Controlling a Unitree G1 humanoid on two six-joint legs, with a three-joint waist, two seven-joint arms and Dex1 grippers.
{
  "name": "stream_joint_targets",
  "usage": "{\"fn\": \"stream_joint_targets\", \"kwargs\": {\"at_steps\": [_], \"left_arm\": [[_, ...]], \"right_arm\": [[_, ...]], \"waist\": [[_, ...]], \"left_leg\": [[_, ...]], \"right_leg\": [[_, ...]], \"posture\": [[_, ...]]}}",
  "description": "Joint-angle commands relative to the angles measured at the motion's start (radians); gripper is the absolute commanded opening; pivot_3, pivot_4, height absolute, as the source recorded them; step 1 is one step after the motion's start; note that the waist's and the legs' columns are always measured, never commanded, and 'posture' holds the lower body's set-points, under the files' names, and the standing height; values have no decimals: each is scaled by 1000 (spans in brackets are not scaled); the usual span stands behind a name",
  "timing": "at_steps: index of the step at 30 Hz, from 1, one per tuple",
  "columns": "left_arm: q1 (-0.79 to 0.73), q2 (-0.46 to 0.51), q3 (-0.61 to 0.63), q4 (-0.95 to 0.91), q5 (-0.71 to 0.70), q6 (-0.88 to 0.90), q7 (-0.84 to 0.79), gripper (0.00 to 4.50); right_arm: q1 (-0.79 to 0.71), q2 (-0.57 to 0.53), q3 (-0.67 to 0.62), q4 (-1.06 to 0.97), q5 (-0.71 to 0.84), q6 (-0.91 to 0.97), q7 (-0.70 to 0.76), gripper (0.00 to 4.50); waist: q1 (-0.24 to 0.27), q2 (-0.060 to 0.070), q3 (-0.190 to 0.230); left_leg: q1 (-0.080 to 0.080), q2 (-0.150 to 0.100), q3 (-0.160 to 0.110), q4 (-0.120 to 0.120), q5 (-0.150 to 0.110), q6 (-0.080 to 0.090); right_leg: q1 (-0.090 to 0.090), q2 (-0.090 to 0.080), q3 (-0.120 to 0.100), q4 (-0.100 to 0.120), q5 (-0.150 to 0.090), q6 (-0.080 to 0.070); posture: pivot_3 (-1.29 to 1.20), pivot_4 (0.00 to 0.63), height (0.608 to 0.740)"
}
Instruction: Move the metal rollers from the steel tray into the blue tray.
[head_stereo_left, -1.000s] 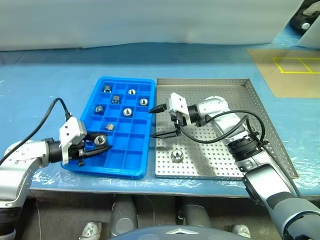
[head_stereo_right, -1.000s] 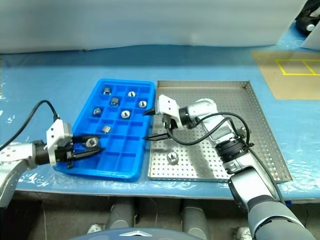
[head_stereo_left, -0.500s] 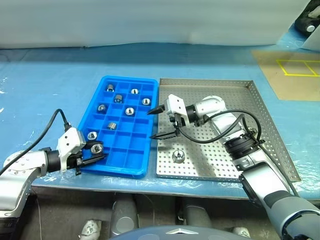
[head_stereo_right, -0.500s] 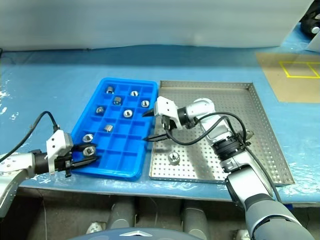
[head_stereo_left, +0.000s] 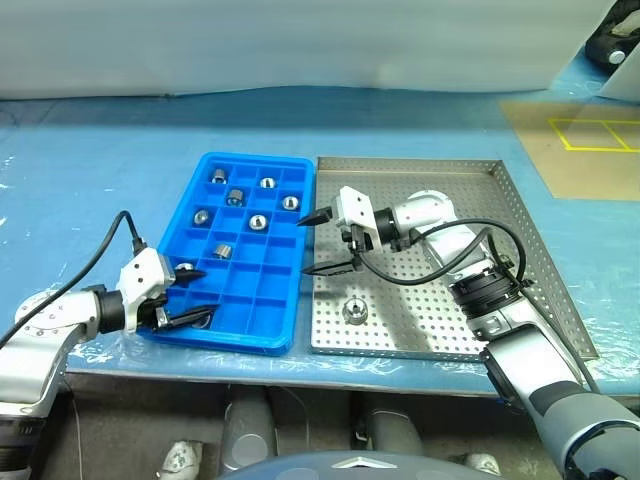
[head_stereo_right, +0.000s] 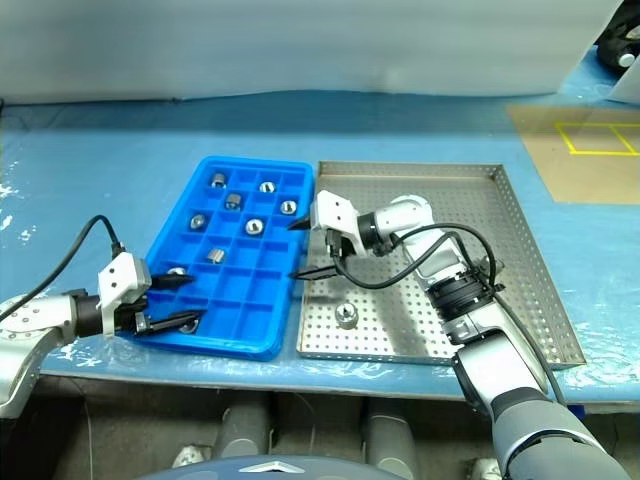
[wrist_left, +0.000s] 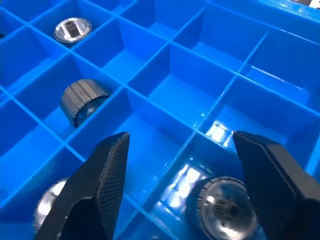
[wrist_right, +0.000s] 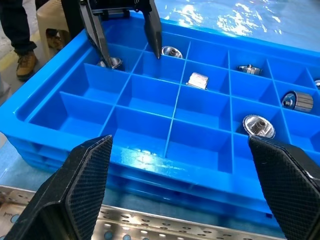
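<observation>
Since one second ago the left gripper (head_stereo_left: 193, 293) has spread its fingers from pinched on a roller to clearly apart, and that roller (wrist_left: 222, 206) now lies loose in a near-corner compartment of the blue tray (head_stereo_left: 275, 305), between the two fingertips but not gripped. Left wrist view: a second roller (wrist_left: 46, 211) sits in the neighbouring compartment just beside the other finger, and two more (wrist_left: 81, 99) (wrist_left: 72, 29) lie in cells further along. Head views: the blue tray holds further metal rollers (head_stereo_left: 258, 222) scattered over its far rows, each in its own compartment. Right gripper (head_stereo_left: 318, 243) unchanged from the earlier frames, hanging over the left edge of the steel tray (head_stereo_left: 520, 225) where it faces the blue tray, fingers at full spread and holding nothing. One roller (head_stereo_left: 353, 311) stands upright on the perforated floor of the steel tray, near its front rim and apart from the right gripper. Both trays sit side by side, a narrow gap between them, on the blue table cover (head_stereo_left: 100, 170). Right wrist view shows the left gripper's fingertips (wrist_right: 153, 30) pointing down into the tray's far cells
</observation>
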Motion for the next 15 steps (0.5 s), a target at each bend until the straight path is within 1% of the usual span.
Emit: {"fn": "stream_joint_targets", "kwargs": {"at_steps": [1,4,7,13,15], "left_arm": [[-70,-6,-8,-23,-9,-26,15,3480],[-154,-36,-40,-42,-33,-7,24,3480],[-266,-83,-95,-14,-43,7,22,3480],[-486,-181,-226,155,6,-61,-35,3480],[-559,-231,-264,239,28,-101,-48,3480]], "right_arm": [[-12,-7,-33,-24,8,-5,-8,4500],[-1,-24,-43,-43,10,5,-17,4500],[20,-57,-64,-82,19,29,-30,4500],[87,-158,-137,-189,30,105,-70,4500],[117,-197,-169,-220,26,130,-97,4500]], "waist": [[1,0,0],[1,0,0],[0,0,0],[-9,0,0],[-16,0,0]], "left_leg": [[0,0,0,0,0,-1],[1,0,0,1,1,-1],[0,0,0,3,1,-2],[1,0,0,5,2,-4],[1,1,0,5,3,-5]], "right_leg": [[0,0,0,1,0,0],[0,0,0,3,0,0],[0,0,0,4,0,-1],[1,1,2,6,0,-1],[1,3,3,5,0,-1]], "posture": [[105,150,740],[64,150,740],[26,150,740],[-100,150,740],[-156,150,740]]}}
